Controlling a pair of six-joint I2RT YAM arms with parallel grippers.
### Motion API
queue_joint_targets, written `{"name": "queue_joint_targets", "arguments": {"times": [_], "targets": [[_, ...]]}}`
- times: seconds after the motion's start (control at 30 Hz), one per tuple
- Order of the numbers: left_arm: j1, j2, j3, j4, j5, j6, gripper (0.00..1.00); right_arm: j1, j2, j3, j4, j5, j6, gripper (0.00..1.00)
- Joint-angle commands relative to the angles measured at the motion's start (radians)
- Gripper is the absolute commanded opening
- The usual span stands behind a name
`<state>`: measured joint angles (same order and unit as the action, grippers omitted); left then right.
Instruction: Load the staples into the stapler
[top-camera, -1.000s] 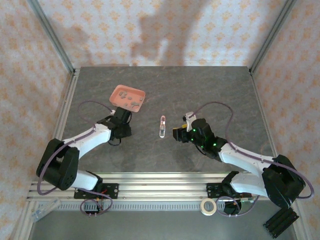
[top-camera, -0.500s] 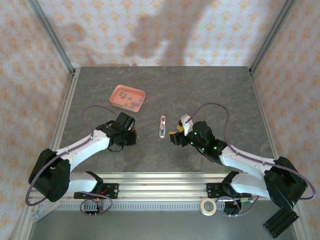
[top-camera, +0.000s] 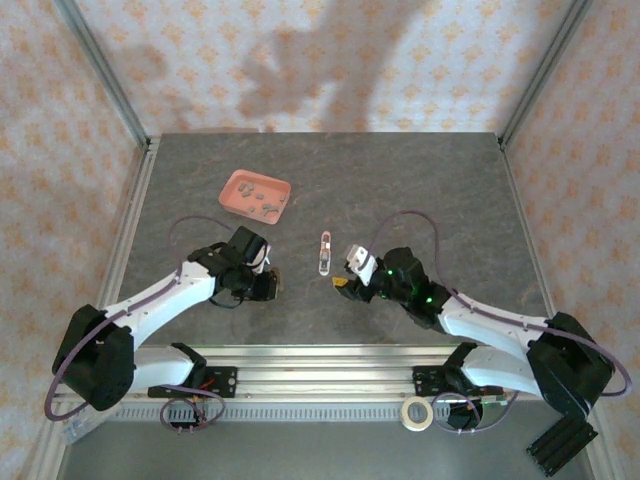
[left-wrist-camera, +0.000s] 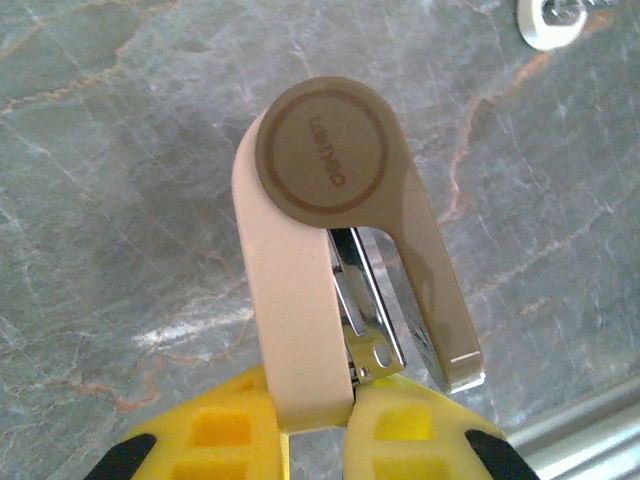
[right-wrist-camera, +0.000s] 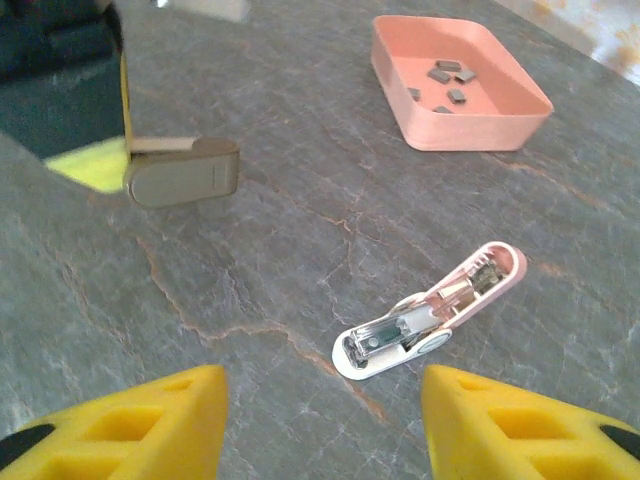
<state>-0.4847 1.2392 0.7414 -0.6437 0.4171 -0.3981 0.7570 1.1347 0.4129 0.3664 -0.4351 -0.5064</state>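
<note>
The stapler (top-camera: 324, 253), slim, pink and white, lies opened on the grey table with its metal channel up (right-wrist-camera: 430, 325). The staples (right-wrist-camera: 445, 85) are small grey clumps in the salmon-pink tray (top-camera: 240, 190) at the back left. My left gripper (top-camera: 266, 286) hovers low, left of the stapler, shut (left-wrist-camera: 315, 420) on one arm of a beige hinged tool (left-wrist-camera: 320, 170) with a metal insert. That tool (right-wrist-camera: 182, 170) also appears in the right wrist view. My right gripper (top-camera: 343, 283) stands open (right-wrist-camera: 325, 420) just near-right of the stapler, nothing between its fingers.
The tray's wall (right-wrist-camera: 470, 130) stands beyond the stapler. A roll of tape (top-camera: 417, 411) sits on the rail in front of the right arm's base. Metal frame posts and papered walls close in the table.
My left gripper has come away from the tray, toward the near edge and rightward, carrying the beige tool. My right gripper has shifted slightly left and nearer.
</note>
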Motion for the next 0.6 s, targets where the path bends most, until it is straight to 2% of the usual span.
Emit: {"name": "queue_joint_targets", "arguments": {"times": [0.0, 0.17, 0.37, 0.57], "targets": [[-0.004, 0.003, 0.051, -0.061, 0.066, 0.070, 0.14, 0.011, 0.043, 0.040, 0.037, -0.055, -0.173, 0.53], [-0.003, 0.007, 0.061, -0.069, 0.138, 0.106, 0.14, 0.054, 0.150, 0.079, 0.094, -0.072, -0.277, 0.53], [-0.003, 0.015, 0.070, -0.079, 0.208, 0.155, 0.14, 0.154, 0.280, 0.140, 0.144, -0.003, -0.490, 0.56], [-0.004, 0.041, 0.083, -0.103, 0.255, 0.178, 0.15, 0.179, 0.346, 0.156, 0.239, 0.016, -0.645, 0.55]]}}
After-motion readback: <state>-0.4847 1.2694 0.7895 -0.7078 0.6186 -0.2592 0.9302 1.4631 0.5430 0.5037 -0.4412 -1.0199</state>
